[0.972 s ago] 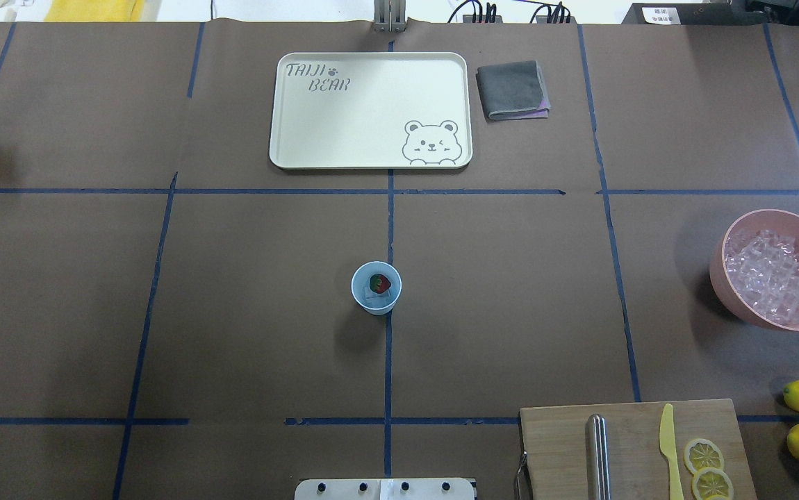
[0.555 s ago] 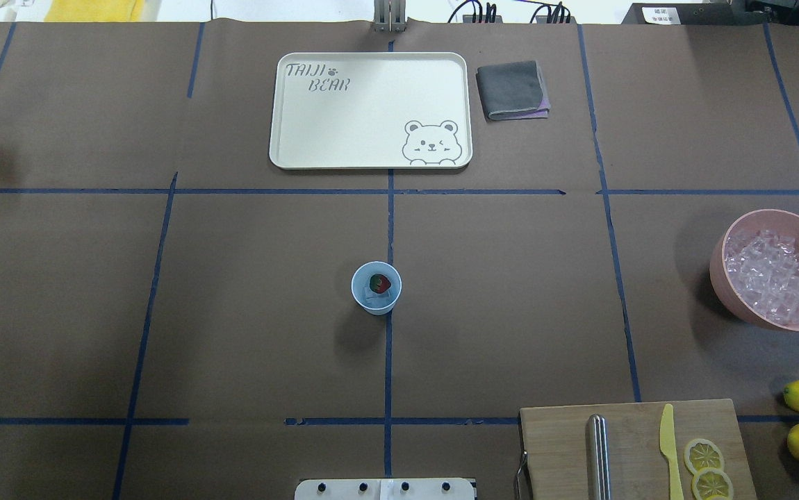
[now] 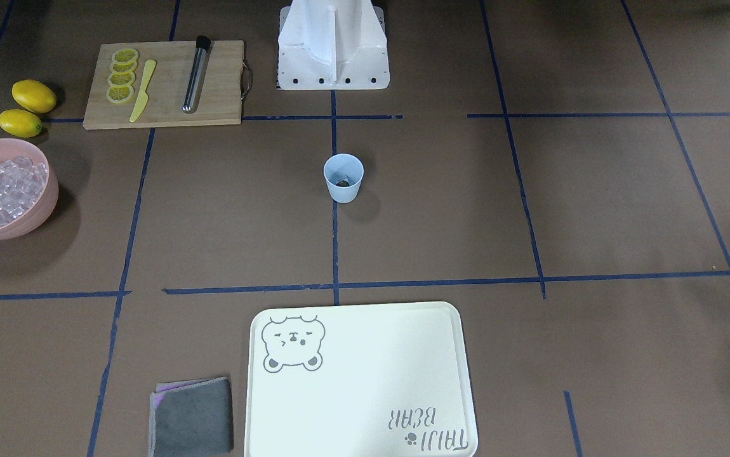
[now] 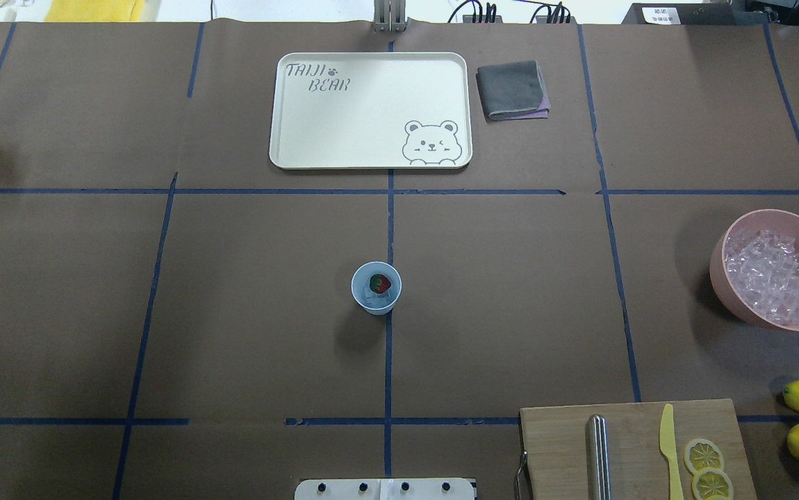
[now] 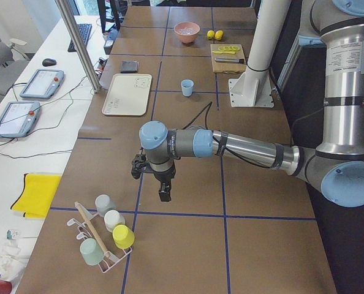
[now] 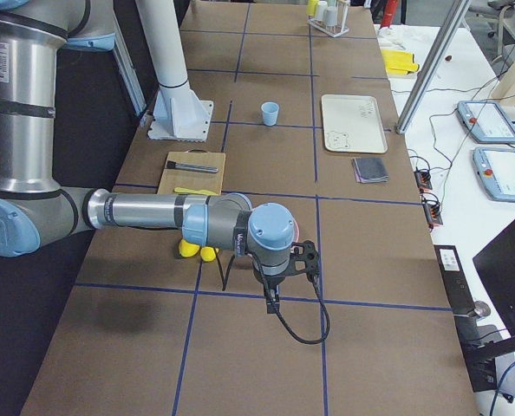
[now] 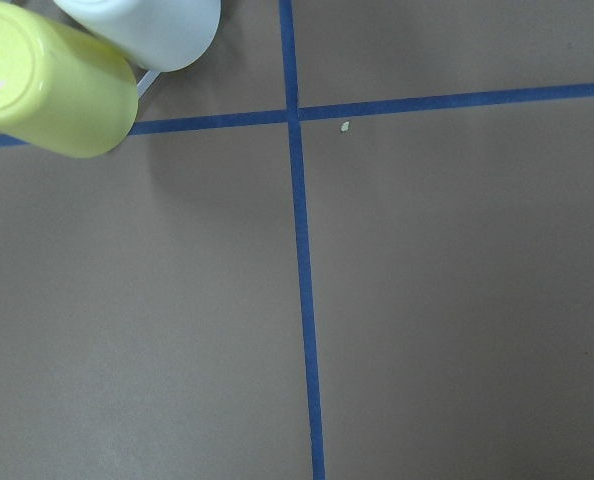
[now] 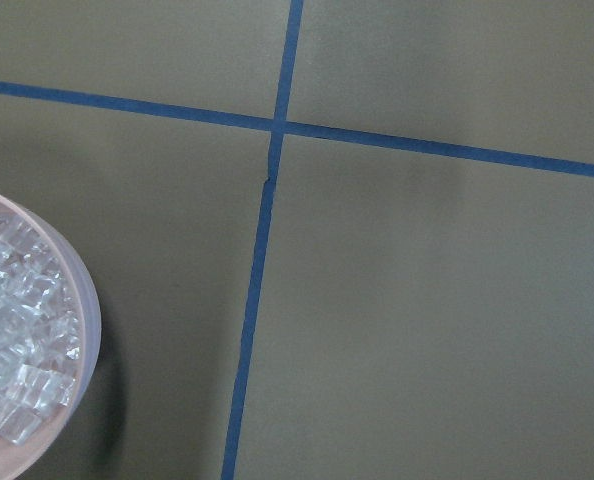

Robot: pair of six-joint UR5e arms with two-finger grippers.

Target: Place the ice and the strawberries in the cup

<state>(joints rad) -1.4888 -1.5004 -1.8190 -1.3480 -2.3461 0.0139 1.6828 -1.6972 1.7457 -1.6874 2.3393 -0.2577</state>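
Table: brown paper table (image 4: 233, 312) with blue tape lines.
Cup: the blue cup (image 4: 376, 288) stands upright in the middle, on the centre line.
Inside: one red strawberry (image 4: 380, 283) sits on top of ice (image 4: 370, 299).
Left gripper: the left gripper (image 5: 163, 193) hangs far out by a cup rack (image 5: 102, 242). I cannot tell if it is open or closed.
Right gripper: the right gripper (image 6: 270, 295) hangs far out, just beside the pink bowl (image 4: 725, 292). I cannot tell that either.
Which way: the cup lies inward from both, well apart. I cannot tell which is nearer.
Job: it looks done.
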